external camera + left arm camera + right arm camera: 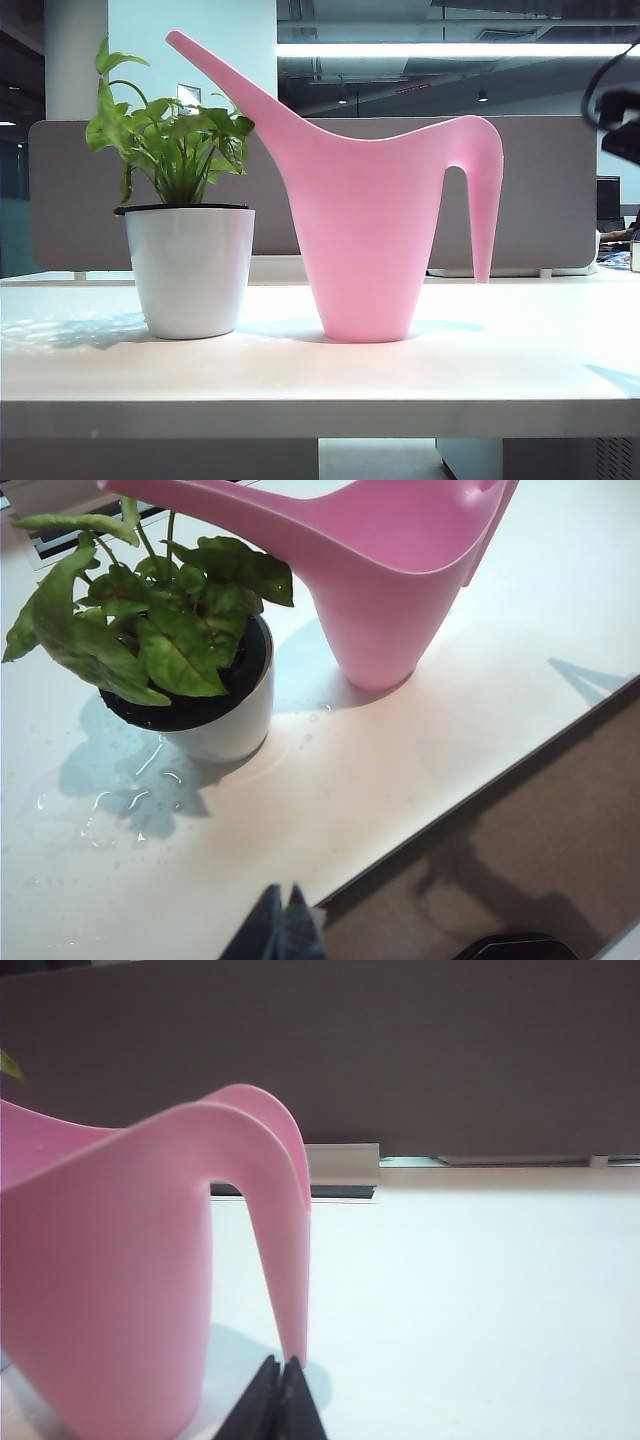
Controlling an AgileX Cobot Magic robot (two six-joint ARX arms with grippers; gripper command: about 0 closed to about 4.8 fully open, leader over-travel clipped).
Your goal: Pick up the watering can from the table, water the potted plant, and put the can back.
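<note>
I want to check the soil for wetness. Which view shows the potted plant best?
The left wrist view: it looks down on the potted plant, showing leaves, dark soil and the pot's rim. The exterior view shows it only side-on, with the soil hidden. The right wrist view catches just a leaf tip at the frame edge.

left pincer (280, 925) dark tapered fingertips, right pincer (279, 1400) black pointed tips

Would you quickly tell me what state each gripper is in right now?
Left gripper: shut, empty, above the table's front edge.
Right gripper: shut, empty, well clear of the watering can handle.
</note>
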